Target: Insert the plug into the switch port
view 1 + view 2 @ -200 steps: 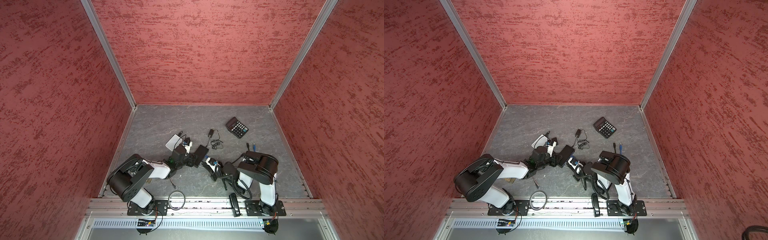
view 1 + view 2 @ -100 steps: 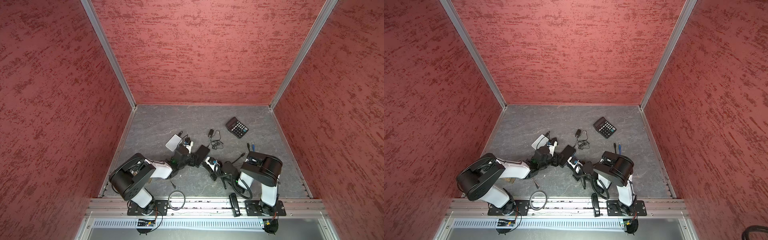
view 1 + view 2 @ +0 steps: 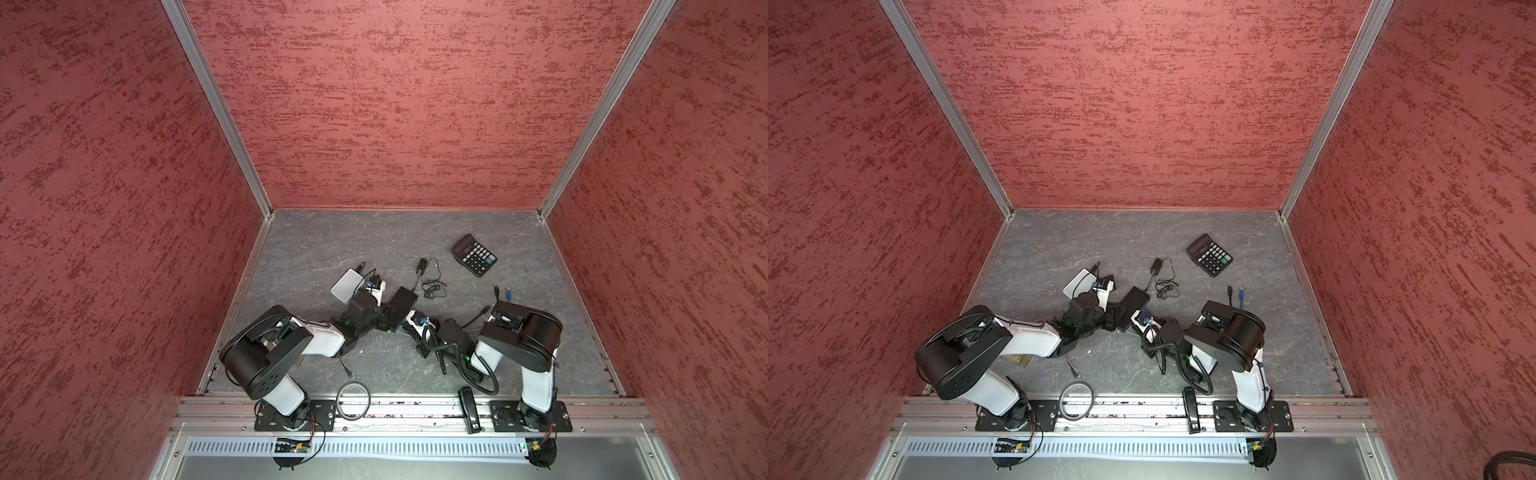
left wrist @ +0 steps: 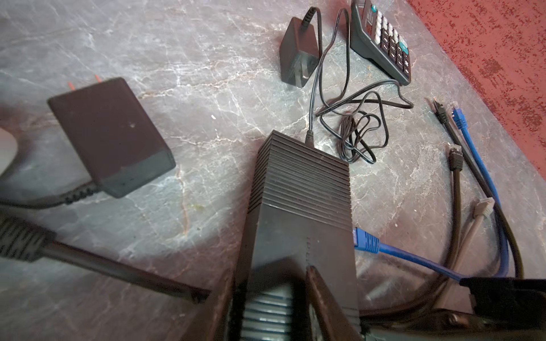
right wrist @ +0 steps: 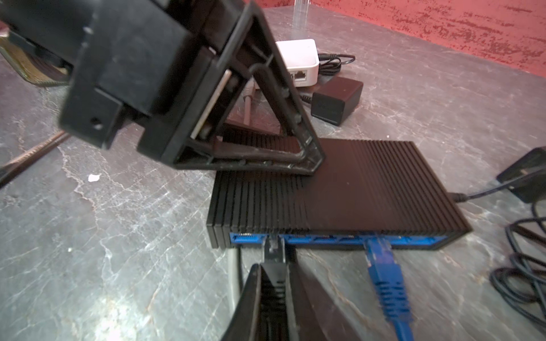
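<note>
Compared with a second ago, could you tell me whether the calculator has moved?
No. In both top views the calculator lies exactly where it did, by the back right corner of the table.

Counting one switch (image 4: 301, 183), one white box (image 5: 295, 53), one calculator (image 3: 473, 254). Two power adapters: big black adapter (image 4: 109, 135), small adapter (image 4: 298, 50) with thin cord. Six network plugs across the wrist views: black plug (image 5: 273, 248) (image 4: 440, 109) (image 4: 455, 156) x3, blue plug (image 5: 381, 257) (image 4: 458, 113) x2, beige plug (image 4: 483, 206) x1. On the front rail (image 3: 399, 411): one cable ring (image 3: 353, 401), one black stapler-like bar (image 3: 469, 409). One dark rod (image 3: 345, 368) on the table (image 3: 374, 241). Two arms: left arm (image 3: 266, 357), right arm (image 3: 523, 340).
</note>
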